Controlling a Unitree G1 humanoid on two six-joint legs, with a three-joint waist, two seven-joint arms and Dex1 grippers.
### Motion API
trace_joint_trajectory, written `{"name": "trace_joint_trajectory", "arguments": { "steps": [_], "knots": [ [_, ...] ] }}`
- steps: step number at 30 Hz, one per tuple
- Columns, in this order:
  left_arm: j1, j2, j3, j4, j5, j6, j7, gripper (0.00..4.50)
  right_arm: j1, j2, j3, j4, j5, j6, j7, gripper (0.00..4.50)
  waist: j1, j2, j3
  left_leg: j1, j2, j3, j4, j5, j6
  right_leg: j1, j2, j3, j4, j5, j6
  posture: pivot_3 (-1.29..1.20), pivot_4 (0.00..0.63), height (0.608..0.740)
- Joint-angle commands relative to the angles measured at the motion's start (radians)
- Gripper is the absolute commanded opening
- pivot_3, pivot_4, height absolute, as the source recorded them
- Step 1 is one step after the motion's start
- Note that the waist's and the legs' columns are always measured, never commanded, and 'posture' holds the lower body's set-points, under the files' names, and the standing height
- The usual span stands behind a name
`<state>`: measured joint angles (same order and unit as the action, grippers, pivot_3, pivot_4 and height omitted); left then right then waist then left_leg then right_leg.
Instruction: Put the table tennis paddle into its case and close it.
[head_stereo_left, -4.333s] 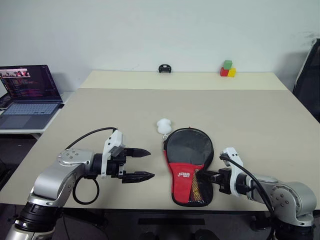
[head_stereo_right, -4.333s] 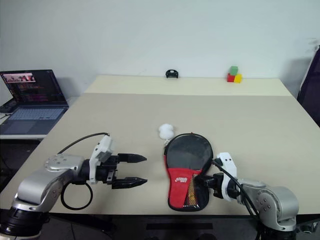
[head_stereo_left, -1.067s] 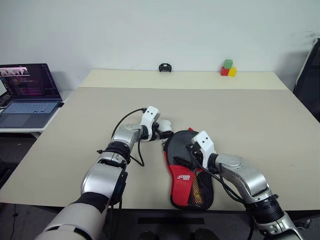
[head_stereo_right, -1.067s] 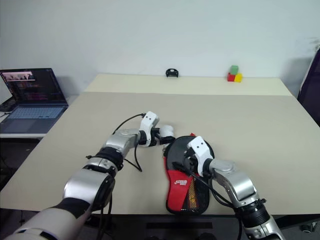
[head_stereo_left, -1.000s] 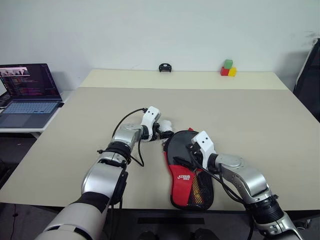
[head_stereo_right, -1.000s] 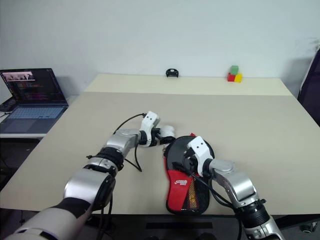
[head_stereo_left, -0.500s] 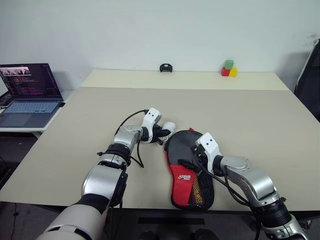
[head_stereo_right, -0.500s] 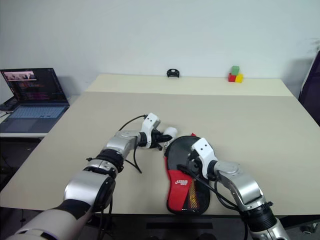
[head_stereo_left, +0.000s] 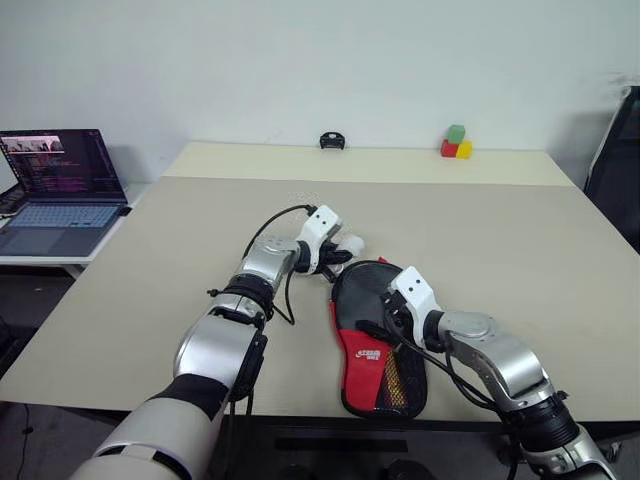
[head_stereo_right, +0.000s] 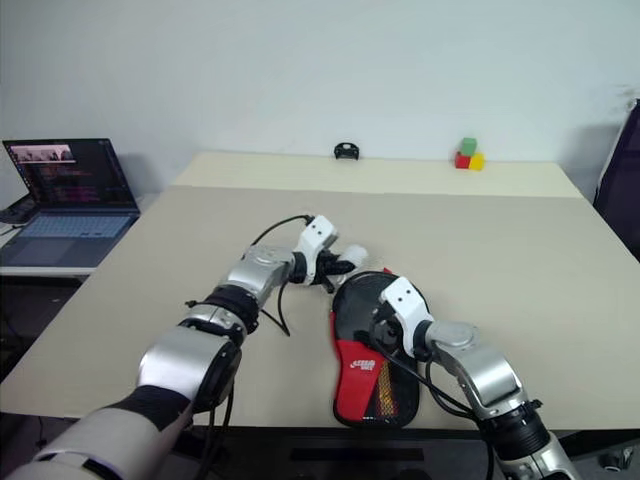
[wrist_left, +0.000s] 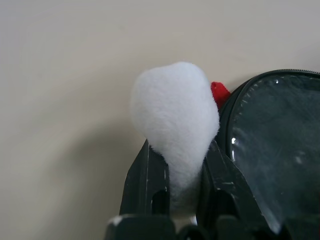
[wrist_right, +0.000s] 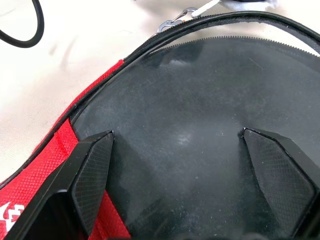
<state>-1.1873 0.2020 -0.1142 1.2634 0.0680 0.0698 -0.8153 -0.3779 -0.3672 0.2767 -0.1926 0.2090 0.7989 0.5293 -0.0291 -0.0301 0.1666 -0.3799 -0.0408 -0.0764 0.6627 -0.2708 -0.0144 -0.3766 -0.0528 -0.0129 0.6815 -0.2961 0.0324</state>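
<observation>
Paddle case (head_stereo_left: 378, 335) lies centre-low in left eye frame on table (head_stereo_left: 520, 240), near its front edge; dark front panel visible, edged with zip teeth. Left gripper (wrist_left: 185, 175) clamped on white pompom (wrist_left: 176, 115), just upper-left of case. Right gripper (wrist_right: 177, 150) spread wide, fingers (wrist_right: 90, 172) resting on case's front panel, pinning it. Step judged: zip closing. Advice: pull pompom steadily along zip line, low to table; keep right-side pressure so case does not slide; avoid yanking cord sideways.

I see a fluffy white pompom (wrist_left: 175, 120), soft and fuzzy, beside the case (wrist_right: 65, 150) of woven red and black cloth. The case's dark plastic panel looks slightly shiny, faintly dusty; the table (head_stereo_left: 520, 230) is smooth, matt beige.
</observation>
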Motion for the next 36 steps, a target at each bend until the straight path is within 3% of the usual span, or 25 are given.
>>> {"name": "trace_joint_trajectory", "arguments": {
  "steps": [1, 15, 21, 36],
  "knots": [
    [-0.067, -0.015, 0.009, 0.024, 0.026, -0.061, 0.066, 0.32, 0.067, 0.005, 0.05, 0.085, -0.015, 0.064, -0.001, 4.5, 0.0, 0.0, 0.0, 0.0, 0.0, 0.0, 0.0, 0.0, 0.0, 0.0, 0.0, 0.0, 0.0, 0.0, 0.0, 0.0, 0.15, 0.74],
    [-0.138, -0.097, -0.001, 0.093, 0.147, -0.169, 0.295, 0.32, 0.143, 0.021, 0.033, 0.013, -0.006, 0.118, -0.038, 4.5, 0.003, -0.002, -0.003, 0.0, 0.0, -0.001, 0.0, 0.0, 0.0, 0.001, 0.0, 0.0, -0.001, 0.0, 0.001, 0.0, 0.15, 0.74],
    [-0.148, -0.152, -0.084, 0.105, 0.273, -0.229, 0.414, 0.32, 0.204, 0.043, 0.038, -0.059, 0.006, 0.158, -0.078, 4.5, 0.007, -0.003, -0.003, 0.0, 0.0, -0.002, 0.0, 0.0, 0.0, 0.002, 0.0, 0.0, -0.001, 0.0, 0.001, 0.0, 0.15, 0.74],
    [-0.217, -0.28, -0.097, 0.117, 0.349, -0.231, 0.514, 0.32, 0.322, 0.075, 0.039, -0.219, 0.019, 0.249, -0.162, 4.5, 0.01, -0.003, -0.003, 0.0, -0.001, -0.002, -0.001, 0.0, 0.0, 0.002, 0.0, -0.001, -0.002, -0.002, 0.004, 0.0, 0.15, 0.74]
  ]
}}
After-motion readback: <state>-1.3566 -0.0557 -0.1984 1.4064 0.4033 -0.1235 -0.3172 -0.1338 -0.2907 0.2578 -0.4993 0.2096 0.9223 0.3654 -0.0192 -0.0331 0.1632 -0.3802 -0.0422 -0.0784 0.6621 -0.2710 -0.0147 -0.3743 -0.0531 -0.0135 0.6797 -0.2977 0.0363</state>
